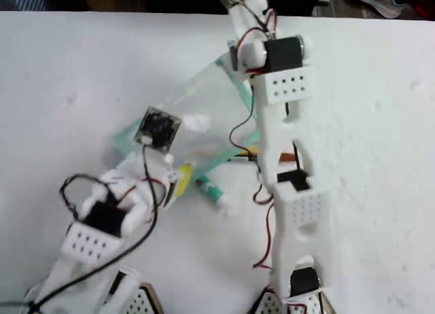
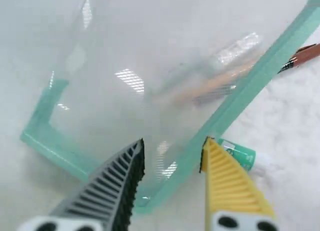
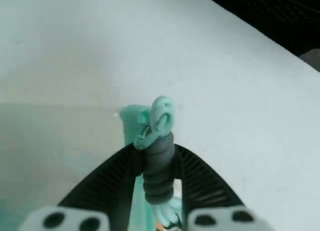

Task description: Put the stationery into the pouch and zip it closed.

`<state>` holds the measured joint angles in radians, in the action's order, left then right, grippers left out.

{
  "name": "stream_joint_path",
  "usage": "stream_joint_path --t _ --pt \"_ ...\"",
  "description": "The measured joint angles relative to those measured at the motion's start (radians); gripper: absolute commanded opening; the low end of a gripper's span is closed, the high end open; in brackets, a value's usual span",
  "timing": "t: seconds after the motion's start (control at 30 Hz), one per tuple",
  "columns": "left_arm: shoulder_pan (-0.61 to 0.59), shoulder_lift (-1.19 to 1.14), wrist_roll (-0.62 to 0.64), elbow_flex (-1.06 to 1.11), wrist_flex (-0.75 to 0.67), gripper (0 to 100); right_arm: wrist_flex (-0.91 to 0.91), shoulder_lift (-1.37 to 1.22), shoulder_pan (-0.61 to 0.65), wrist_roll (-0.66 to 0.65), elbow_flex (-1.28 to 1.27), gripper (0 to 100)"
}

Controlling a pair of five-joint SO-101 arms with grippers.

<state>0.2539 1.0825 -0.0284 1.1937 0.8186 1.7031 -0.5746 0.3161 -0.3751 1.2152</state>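
**High view.** On the plain white table (image 1: 61,76) you have the clear, soft plastic pouch with a mint-green border (image 1: 197,100), lying flat and slanted near the middle. Your left pincer (image 1: 175,171) sits at the pouch's near edge, below the black square wrist camera (image 1: 158,128). Just beside that edge, outside the pouch, lies a short round glue stick with a green label and a white cap (image 1: 211,189). The right arm's white perforated links cross the pouch's right side, trailing red and black cables (image 1: 238,134). An orange-brown pencil (image 1: 241,153) shows beside them.

**Left wrist view.** Your left pincer (image 2: 173,146) is moderately wide and holds nothing. One finger is grey and ribbed, the other ribbed yellow, and the pouch's (image 2: 150,51) green border runs between them. The plastic is glossy, with striped light reflections. The pencil (image 2: 300,56) shows blurred through the plastic and its dark-banded end passes the border. You cannot tell whether it lies inside or underneath. The glue stick (image 2: 240,156) rests on the table (image 2: 300,141), touching the yellow finger's outer side. Its label print is too blurred to read.

**Right wrist view.** Your right pincer (image 3: 157,150) is clamped narrowly on the mint-green zip pull (image 3: 161,111). The pull's stem is wound in grey cord and stands at the pouch's corner (image 3: 131,121), with the table's (image 3: 75,41) far edge and darkness beyond.
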Motion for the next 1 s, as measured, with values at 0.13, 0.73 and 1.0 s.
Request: stream_joint_path --t 0.13,0.73,1.0 --pt "0.0 0.144 0.0 0.057 0.0 21 0.0 0.166 0.069 0.0 -0.203 1.6" --pt "-0.038 0.537 -0.14 -0.129 0.359 21 0.0 0.783 0.269 0.0 -0.775 1.6" --pt "-0.051 0.542 -0.157 -0.287 0.485 28 0.0 0.924 0.307 -0.061 -0.801 1.6"
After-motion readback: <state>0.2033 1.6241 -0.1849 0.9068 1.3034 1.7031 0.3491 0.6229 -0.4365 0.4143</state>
